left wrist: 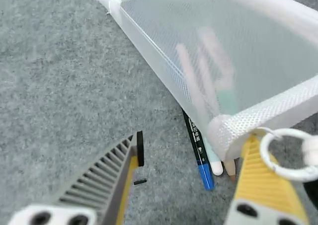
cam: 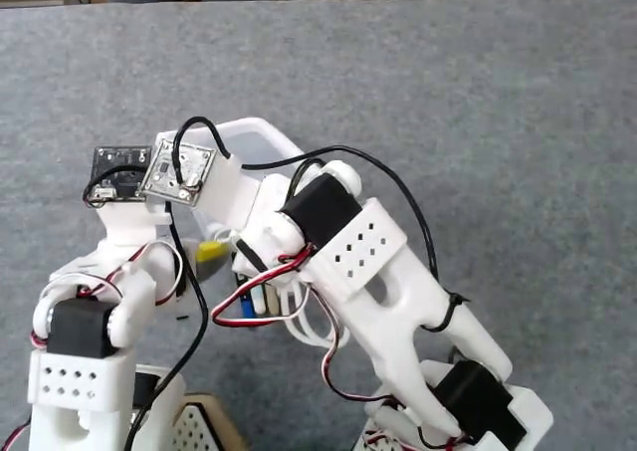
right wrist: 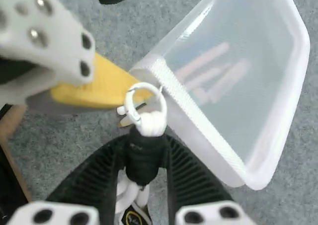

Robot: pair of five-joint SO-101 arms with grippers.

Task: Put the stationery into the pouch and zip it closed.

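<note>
Right wrist view – right jaws pinch the zip pull (right wrist: 148, 124); left jaws wide – beside pouch (right wrist: 233, 71)

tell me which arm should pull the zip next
Right, probably: the right gripper is shut on the zip pull, while the left gripper sits open beside the pouch corner.

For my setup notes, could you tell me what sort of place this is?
Probably a robotics lab bench: a grey felt-covered table, two white arms, and a mesh pouch with pens sticking out from under it.
</note>
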